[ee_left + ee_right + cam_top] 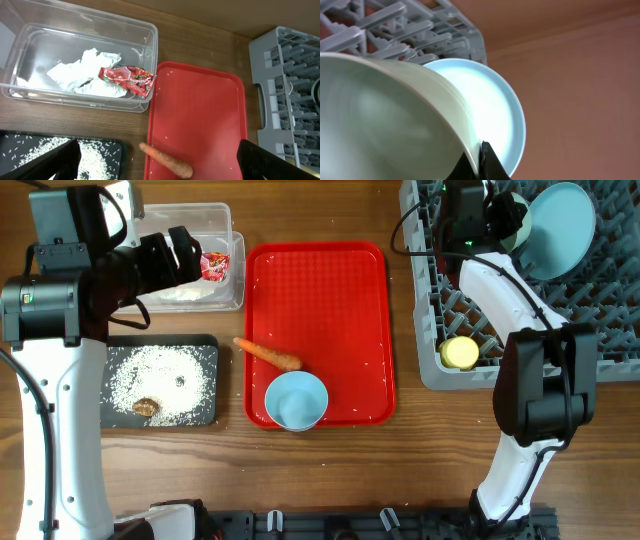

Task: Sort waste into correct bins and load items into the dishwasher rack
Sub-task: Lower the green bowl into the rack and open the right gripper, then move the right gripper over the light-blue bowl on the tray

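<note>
A: Where can we reach in freely?
B: The far half of the red tray (pixel 320 290) is bare.
A: What stands in our way?
B: Near its front edge, the carrot (pixel 268 354) and light blue bowl (pixel 296 400) sit just beside each other. In the dishwasher rack (pixel 430 330), prongs, a yellow cup (pixel 461 353), the light blue plate (pixel 560 225) and pale green bowl (pixel 385 125) crowd us.

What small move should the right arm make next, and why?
Probably lower the pale green bowl into the dishwasher rack beside the light blue plate: the right end effector holds it by the rim over the rack, not yet seated.
</note>
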Action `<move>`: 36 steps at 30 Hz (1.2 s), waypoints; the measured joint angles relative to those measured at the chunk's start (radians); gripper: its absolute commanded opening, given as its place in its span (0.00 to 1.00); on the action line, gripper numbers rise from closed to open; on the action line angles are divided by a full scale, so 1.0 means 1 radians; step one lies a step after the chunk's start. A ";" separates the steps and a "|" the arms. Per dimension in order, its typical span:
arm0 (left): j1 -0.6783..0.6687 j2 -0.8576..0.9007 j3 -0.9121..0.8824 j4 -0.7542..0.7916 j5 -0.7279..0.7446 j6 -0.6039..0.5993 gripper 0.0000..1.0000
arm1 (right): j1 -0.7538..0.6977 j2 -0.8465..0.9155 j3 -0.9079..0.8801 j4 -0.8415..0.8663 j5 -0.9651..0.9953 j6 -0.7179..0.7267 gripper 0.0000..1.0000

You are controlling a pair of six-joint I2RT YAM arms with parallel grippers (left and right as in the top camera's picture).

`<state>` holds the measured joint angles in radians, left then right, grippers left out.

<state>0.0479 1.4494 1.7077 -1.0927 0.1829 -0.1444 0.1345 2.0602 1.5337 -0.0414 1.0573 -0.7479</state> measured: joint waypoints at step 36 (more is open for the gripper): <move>0.000 0.000 0.000 0.000 0.000 0.000 1.00 | 0.123 0.000 -0.003 -0.056 -0.044 0.098 1.00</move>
<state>0.0479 1.4494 1.7077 -1.0927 0.1829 -0.1444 0.2577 2.0602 1.5307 -0.0978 1.0130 -0.6502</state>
